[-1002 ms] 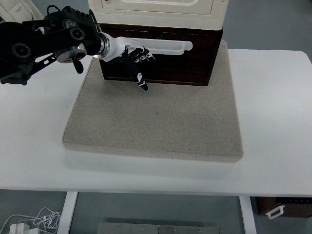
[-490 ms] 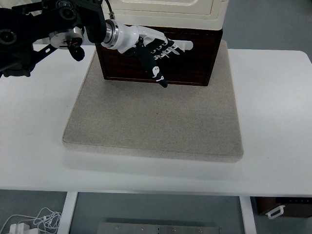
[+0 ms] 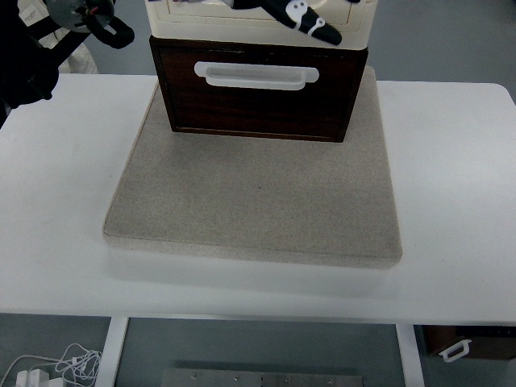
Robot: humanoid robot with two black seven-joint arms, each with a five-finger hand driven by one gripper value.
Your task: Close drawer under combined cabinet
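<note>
On the far side of the table (image 3: 451, 201), a cabinet (image 3: 355, 24) sits on a grey mat (image 3: 258, 201), and under its cream upper part the dark drawer (image 3: 258, 101) with its pale handle (image 3: 256, 74) faces the near side. Its front sits flush under the cream body, so I judge it fully shut, though the steep view makes that hard to say. At the top edge the left hand (image 3: 310, 20) shows only as a few black-and-white fingers (image 3: 322, 31) in front of the cream part, above the handle and apart from it; whether they are spread or curled I cannot tell. The left arm (image 3: 32, 48) is dark at the far left. The right hand is not seen. A push from this height would meet the upper part, not the drawer, and could slide the cabinet back on the mat.
</note>
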